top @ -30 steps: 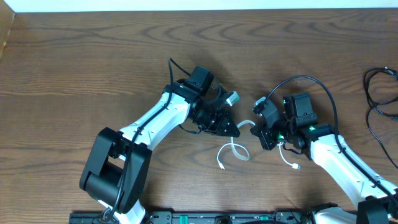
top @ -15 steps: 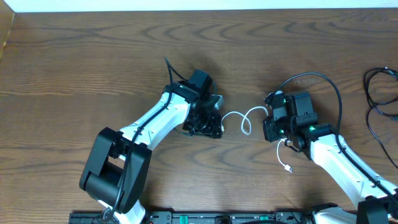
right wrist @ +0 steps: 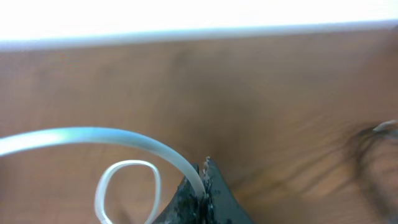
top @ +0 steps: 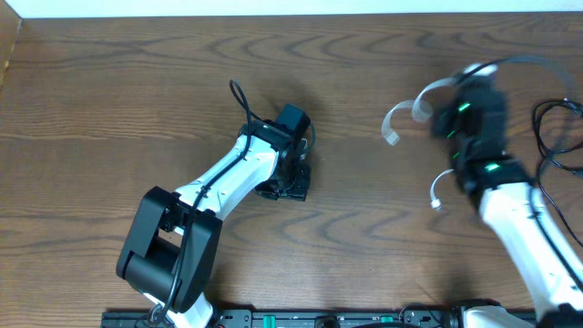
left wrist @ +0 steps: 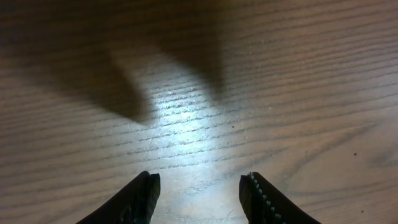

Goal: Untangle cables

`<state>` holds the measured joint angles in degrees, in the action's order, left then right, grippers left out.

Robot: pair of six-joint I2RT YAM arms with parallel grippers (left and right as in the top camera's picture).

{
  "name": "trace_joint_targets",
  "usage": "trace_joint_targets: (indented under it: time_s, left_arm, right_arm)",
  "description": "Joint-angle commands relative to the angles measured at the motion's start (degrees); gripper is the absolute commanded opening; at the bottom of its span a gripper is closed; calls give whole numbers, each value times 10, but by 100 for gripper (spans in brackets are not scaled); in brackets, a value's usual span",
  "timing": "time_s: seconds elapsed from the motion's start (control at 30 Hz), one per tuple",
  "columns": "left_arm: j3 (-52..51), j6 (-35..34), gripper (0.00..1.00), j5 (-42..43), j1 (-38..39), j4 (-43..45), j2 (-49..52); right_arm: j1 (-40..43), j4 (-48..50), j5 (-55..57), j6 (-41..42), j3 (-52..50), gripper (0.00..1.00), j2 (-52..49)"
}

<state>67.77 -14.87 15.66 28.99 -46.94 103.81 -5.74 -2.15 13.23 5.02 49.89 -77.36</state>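
Observation:
The white cable (top: pixel 393 123) hangs in the air from my right gripper (top: pixel 448 117), which is shut on it and blurred with motion; one plug end dangles lower (top: pixel 436 199). In the right wrist view the white cable (right wrist: pixel 124 138) arcs out of the shut jaws (right wrist: pixel 204 173) and makes a small loop (right wrist: pixel 127 186). My left gripper (top: pixel 290 185) is open and empty over bare wood, well left of the white cable; its jaws (left wrist: pixel 199 182) hold nothing. A thin black cable (top: pixel 547 137) lies at the table's right edge.
The wooden table (top: pixel 109 109) has a pale far edge along the top (top: pixel 273 7). A black wire (top: pixel 240 98) loops up from the left arm. The right arm's body (top: pixel 519 219) runs to the lower right.
My right gripper has pulled up and to the right with the white cable, lifting it off the table. My left gripper has let go of it, opened, and drawn back left.

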Motion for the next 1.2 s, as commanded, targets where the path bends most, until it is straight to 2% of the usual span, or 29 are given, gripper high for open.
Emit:
trace_joint_targets:
  time_s: [0.0, 0.13, 0.3, 0.5, 0.7, 0.8, 0.97, 1.03, 1.07, 1.17]
  left_arm:
    - [-1, -5, 47, -14, 0, -4, -2]
    - [-1, -5, 48, -14, 0, -4, -2]
    - [-1, -5, 48, -14, 0, -4, -2]
    - [-1, -5, 48, -14, 0, -4, -2]
    - [-1, -5, 48, -14, 0, -4, -2]
    - [-1, -5, 48, -14, 0, -4, -2]
    - [-1, -5, 48, -14, 0, -4, -2]
    - [-1, -5, 48, -14, 0, -4, -2]
    - [-1, -5, 48, -14, 0, -4, -2]
    - [-1, -5, 48, -14, 0, -4, -2]
  right_arm:
    - [60, -1, 57, 5, 82, 1, 38]
    - [127, -1, 66, 5, 132, 1, 44]
    - [198, -34, 66, 8, 138, 1, 37]
    - [252, -87, 66, 8, 137, 1, 3]
    - [286, -90, 66, 8, 137, 1, -20]
    - [306, -90, 65, 39, 137, 1, -26]
    - [343, -94, 19, 57, 137, 2, -42]
    - [355, -102, 5, 57, 137, 24, -50]
    - [359, -106, -2, 57, 137, 41, -54]
    - [364, -117, -22, 57, 137, 52, -64]
